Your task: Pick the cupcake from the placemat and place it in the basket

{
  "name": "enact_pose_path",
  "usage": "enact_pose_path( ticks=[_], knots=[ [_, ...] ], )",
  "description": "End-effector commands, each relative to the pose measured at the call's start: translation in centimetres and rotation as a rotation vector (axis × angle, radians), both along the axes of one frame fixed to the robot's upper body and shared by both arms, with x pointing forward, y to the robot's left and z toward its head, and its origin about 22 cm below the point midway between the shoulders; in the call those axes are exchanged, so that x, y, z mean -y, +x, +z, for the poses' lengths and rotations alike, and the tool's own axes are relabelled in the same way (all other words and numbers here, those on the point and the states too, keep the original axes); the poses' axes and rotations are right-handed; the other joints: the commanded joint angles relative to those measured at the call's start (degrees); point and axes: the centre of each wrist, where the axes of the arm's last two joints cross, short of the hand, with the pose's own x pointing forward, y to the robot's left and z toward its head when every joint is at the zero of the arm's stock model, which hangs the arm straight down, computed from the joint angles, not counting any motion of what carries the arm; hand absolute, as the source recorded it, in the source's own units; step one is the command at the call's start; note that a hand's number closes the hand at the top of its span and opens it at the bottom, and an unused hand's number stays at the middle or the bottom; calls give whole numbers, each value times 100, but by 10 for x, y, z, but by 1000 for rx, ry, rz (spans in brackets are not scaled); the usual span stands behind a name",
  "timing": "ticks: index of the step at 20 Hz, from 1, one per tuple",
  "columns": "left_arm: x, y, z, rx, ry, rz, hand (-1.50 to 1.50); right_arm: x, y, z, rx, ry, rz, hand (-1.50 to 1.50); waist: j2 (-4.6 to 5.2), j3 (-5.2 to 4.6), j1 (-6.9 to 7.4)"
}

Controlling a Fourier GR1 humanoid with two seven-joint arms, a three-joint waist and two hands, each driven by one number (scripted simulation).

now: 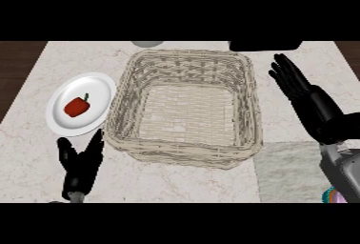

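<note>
Barely visible, cupcake (332,195) shows pink-teal sliver behind right forearm, orientation unclear; right hand (304,90) and left hand (81,164) both released, beside wicker basket (134,81).

A pale marble counter (183,183) carries a wicker basket (134,90) at its middle. Just left of the basket lies a white plate (98,86). A grey placemat (288,171) lies at the basket's lower right corner, near the counter's front edge.
</note>
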Motion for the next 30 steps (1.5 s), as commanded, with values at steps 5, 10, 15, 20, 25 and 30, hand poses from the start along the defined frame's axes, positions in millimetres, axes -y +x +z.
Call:
enact_pose_path(
  ticks=[5, 10, 15, 20, 25, 30],
  knots=[
    [-45, -43, 22, -61, 140, -20, 0, 32, -14, 9, 91, 247, 122, 150, -21, -192, -223],
    [-58, -63, 21, -114, 176, -40, 0, -1, -54, -12, 99, 171, 416, 150, -93, -222, -320],
    [-48, -58, 18, -75, 158, -34, 0, 16, -98, -19, 141, -132, 251, -150, -64, -227, -310],
    [-64, -60, 21, -89, 173, -12, 0, 70, -79, 49, 252, -644, -18, -150, -111, -263, -487],
    [-55, -62, 19, -81, 170, -11, 0, 89, -87, 121, 244, -913, -55, -150, -94, -243, -434],
    [-49, -60, 10, -83, 174, -21, 0, 93, -94, 180, 169, -1052, 23, -150, -91, -235, -474]
  ],
)
